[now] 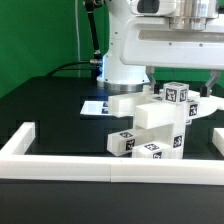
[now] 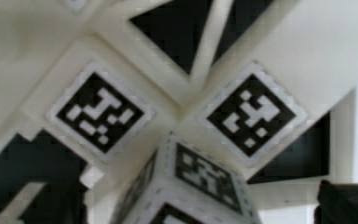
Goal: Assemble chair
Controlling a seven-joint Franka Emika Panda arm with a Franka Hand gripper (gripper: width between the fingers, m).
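White border rail point(image 1: 60, 160) runs along the front, nearest the exterior camera, with a corner post at the exterior view's left. Black table point(image 1: 60, 115) behind it.

Chair point(image 1: 150, 125) sits mid-table, just behind the rail and a bit toward the exterior view's right. It is a partly built cluster of chunky white blocks with tags facing several ways. Its top block point(image 1: 178, 93) stands highest. Marker board point(image 1: 100, 107) lies flat, just beside the chair on the exterior view's left. Arm base point(image 1: 125, 50) is behind.

Gripper point(image 1: 182, 82) hangs right over the top block. The jaws are spread wide, one dark finger on each side, and as far as I can tell nothing is clamped. Wrist view is filled by the chair point(image 2: 176, 120) up close, with three tagged faces meeting at an edge, blurry. Fingertips are not clearly readable there.

Risks, as a judgement:
- Fingers sit close above the stack, so any sideways drift while low could clip the top block and tip or twist it.
- Whether the joints are fully seated can't be told; a loose piece would shift on the next touch.
- A nudged chair could slide against the rail or onto the marker board.
- A blurry close-up leaves little to line up a regrasp by.

Containers: none in view. The rail only fences the table and holds nothing.
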